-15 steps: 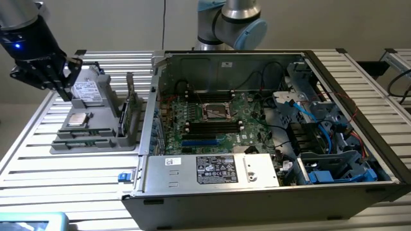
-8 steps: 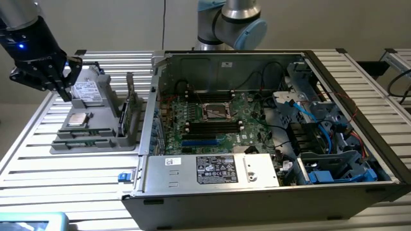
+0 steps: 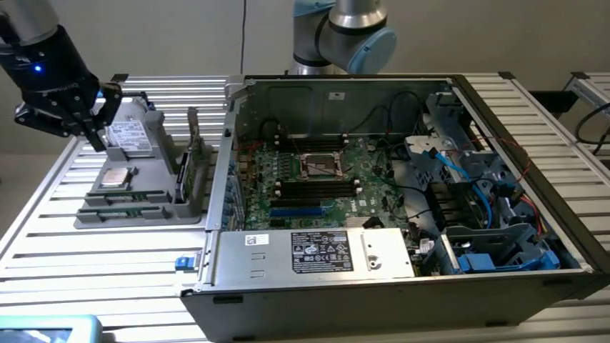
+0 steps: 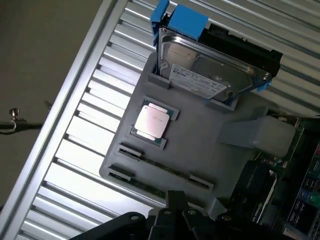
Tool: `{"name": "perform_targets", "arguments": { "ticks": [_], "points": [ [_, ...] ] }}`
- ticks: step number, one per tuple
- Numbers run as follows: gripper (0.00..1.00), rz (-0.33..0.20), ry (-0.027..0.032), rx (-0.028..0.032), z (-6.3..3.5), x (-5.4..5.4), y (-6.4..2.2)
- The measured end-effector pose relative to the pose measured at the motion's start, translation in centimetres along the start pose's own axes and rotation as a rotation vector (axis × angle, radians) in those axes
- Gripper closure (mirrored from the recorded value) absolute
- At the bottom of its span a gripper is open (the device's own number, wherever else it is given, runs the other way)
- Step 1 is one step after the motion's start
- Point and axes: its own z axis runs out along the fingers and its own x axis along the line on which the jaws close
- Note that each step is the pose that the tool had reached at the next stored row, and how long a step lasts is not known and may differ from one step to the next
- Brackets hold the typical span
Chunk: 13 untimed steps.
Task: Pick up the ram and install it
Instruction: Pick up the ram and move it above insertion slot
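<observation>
Exterior view: the black gripper (image 3: pixel 96 137), fingers closed together, hangs at the far end of a grey moulded plastic tray (image 3: pixel 157 189), just beside a silver hard drive (image 3: pixel 131 137) whose white label is unreadable. Nearer sits a square silver processor chip (image 3: pixel 114 179). The ram (image 3: pixel 126 198), a thin dark green stick, lies half-sunk in a slot along the tray's near edge.

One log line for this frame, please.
gripper: shut, empty, over grey plastic parts tray | thin dark green ram stick: lying in tray slot, untouched
</observation>
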Motion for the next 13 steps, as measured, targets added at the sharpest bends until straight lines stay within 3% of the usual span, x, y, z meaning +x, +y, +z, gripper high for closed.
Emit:
{"name": "perform_targets", "arguments": {
  "ticks": [7,13],
  "points": [
    [0.89,-0.127,0.0054,-0.0023,0.08,0.00,0.00],
    [0.89,-0.237,0.0060,-0.0021,0.13,0.00,-0.01]
  ]
}}
